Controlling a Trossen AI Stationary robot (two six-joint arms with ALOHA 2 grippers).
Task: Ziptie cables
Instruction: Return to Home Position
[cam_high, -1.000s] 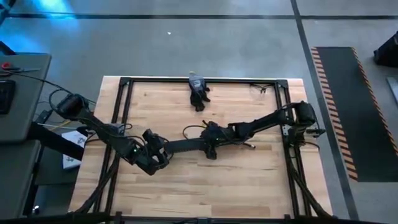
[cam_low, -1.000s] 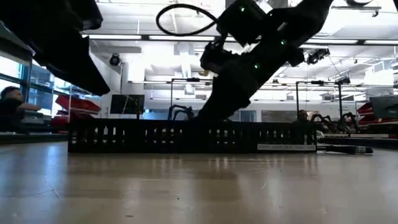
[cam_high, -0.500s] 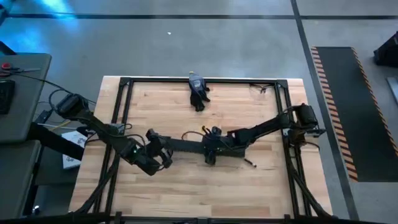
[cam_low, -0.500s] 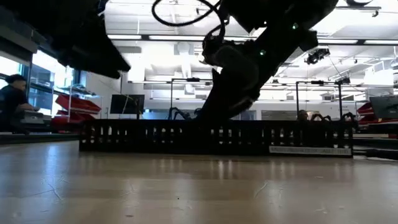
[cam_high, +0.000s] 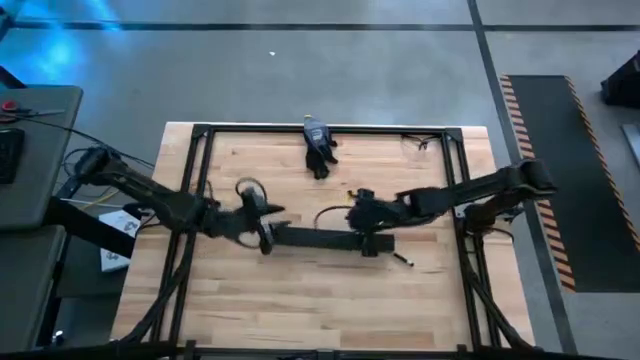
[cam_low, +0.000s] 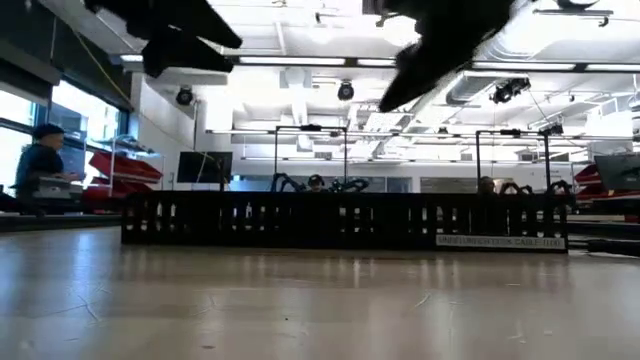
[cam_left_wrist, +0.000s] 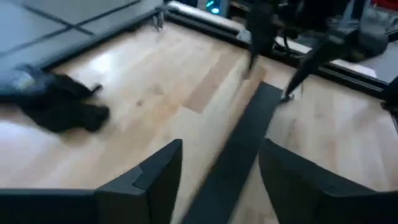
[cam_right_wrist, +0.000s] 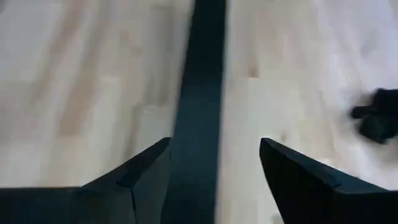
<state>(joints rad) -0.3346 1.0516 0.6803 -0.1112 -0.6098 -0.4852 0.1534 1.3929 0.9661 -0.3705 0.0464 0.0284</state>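
Since left gripper (cam_left_wrist: 219, 152) and right gripper (cam_right_wrist: 214, 143) rose clear, duct (cam_high: 320, 238) lies free

The black cable duct (cam_low: 300, 220) has a pale label (cam_low: 500, 241) on its side near one end. Its line of print is too small to read. No other text is legible.
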